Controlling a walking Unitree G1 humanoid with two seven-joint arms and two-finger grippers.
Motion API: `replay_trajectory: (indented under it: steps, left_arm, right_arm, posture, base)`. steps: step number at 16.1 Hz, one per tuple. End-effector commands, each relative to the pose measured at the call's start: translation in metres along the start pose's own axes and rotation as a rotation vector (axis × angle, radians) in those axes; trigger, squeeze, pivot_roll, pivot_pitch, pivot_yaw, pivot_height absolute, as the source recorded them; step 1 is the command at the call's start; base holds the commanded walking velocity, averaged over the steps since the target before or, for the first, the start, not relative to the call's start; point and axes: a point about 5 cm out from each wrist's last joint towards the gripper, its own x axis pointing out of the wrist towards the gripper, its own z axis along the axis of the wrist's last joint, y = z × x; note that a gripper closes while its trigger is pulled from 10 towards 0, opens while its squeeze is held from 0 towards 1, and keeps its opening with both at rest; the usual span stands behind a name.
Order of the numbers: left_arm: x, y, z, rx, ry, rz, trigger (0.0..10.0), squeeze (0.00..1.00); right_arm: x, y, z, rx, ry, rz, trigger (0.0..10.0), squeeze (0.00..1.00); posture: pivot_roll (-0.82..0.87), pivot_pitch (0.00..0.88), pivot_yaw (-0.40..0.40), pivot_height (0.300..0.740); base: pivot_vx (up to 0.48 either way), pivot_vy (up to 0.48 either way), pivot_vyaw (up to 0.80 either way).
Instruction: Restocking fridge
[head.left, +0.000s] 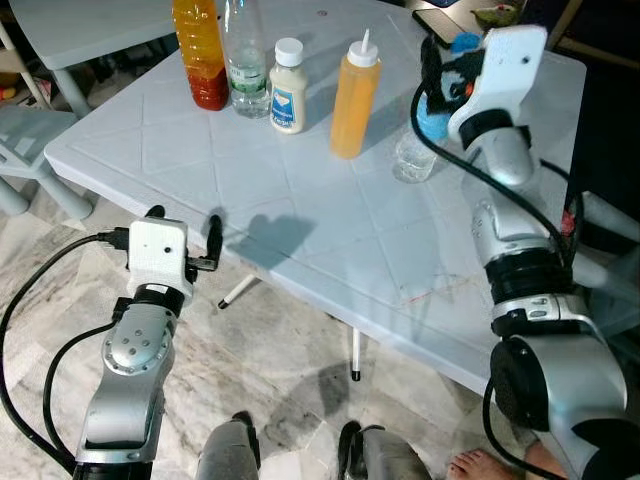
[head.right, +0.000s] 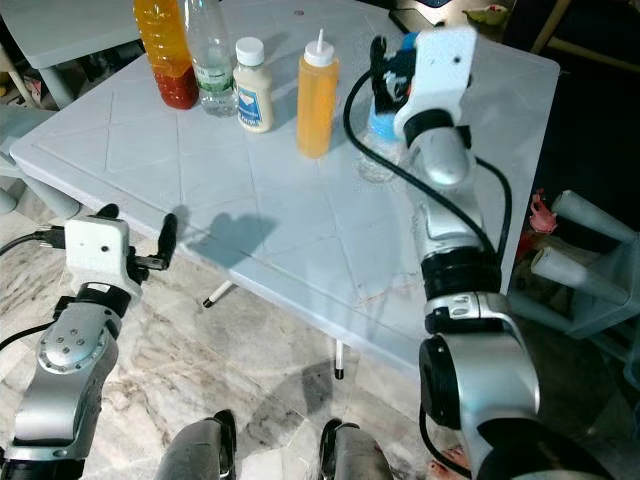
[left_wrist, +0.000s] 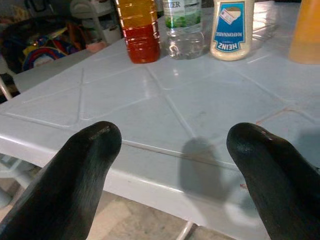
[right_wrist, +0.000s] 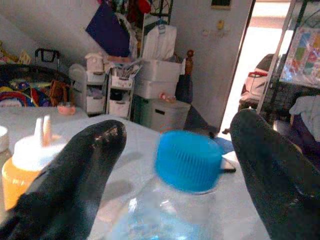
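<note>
On white table (head.left: 300, 200): blue-capped water bottle (right_wrist: 187, 165) framed by right gripper (right_wrist: 175, 165), fingers wide, not yet closed | left gripper (left_wrist: 170, 165) held spread at table edge | juice, water, mayonnaise (head.left: 287, 85), squeeze bottle (head.left: 353, 95) all unmoved; restocking judged barely begun

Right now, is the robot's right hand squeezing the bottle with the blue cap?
Apart. The right wrist view shows the right gripper open, a gap between each finger and the blue-capped bottle.
</note>
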Motion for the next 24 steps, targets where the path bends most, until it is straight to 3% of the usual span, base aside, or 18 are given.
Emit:
replay_trajectory:
  steps: [1, 2, 5, 7, 18, 21, 24]
  left_arm:
    - [-0.002, 0.0, -0.001, 0.001, 0.01, -0.004, 10.0, 0.0]
    - [-0.002, 0.0, -0.001, 0.001, 0.012, -0.006, 10.0, 0.0]
    - [-0.002, -0.002, -0.002, 0.002, 0.014, -0.015, 10.0, 0.0]
    - [-0.002, -0.002, -0.002, 0.003, 0.017, -0.016, 10.0, 0.0]
    - [0.001, -0.004, -0.001, -0.005, 0.015, -0.025, 10.0, 0.0]
    - [0.006, -0.008, 0.0, -0.025, 0.027, -0.032, 10.0, 0.0]
    - [0.009, -0.013, -0.003, -0.072, 0.053, -0.013, 10.0, 0.0]
  right_arm:
    - [0.005, -0.007, 0.005, 0.007, -0.012, -0.024, 10.0, 0.55]
    - [0.008, -0.008, 0.007, 0.02, -0.015, -0.019, 10.0, 0.0]
    - [0.013, -0.01, 0.006, 0.04, 0.02, -0.015, 10.0, 0.0]
    - [0.014, -0.007, 0.0, 0.039, 0.055, 0.01, 0.0, 0.0]
    - [0.012, -0.002, -0.006, 0.001, 0.089, 0.039, 0.0, 0.0]
    - [0.013, -0.004, -0.001, -0.059, 0.077, 0.001, 0.0, 0.0]
    - [0.002, 0.0, -0.009, -0.167, 0.088, 0.012, 0.0, 0.0]
  posture:
    - [0.14, 0.184, -0.029, 0.74]
    - [0.14, 0.185, -0.027, 0.74]
    - [0.14, 0.187, -0.029, 0.74]
    - [0.15, 0.187, -0.031, 0.74]
    - [0.13, 0.196, -0.03, 0.74]
    - [0.13, 0.214, -0.02, 0.74]
    - [0.11, 0.199, -0.021, 0.74]
  base:
    - [0.0, 0.0, 0.0]
    - [0.0, 0.0, 0.0]
    - [0.0, 0.0, 0.0]
    - [0.0, 0.0, 0.0]
    - [0.0, 0.0, 0.0]
    - [0.0, 0.0, 0.0]
    - [0.0, 0.0, 0.0]
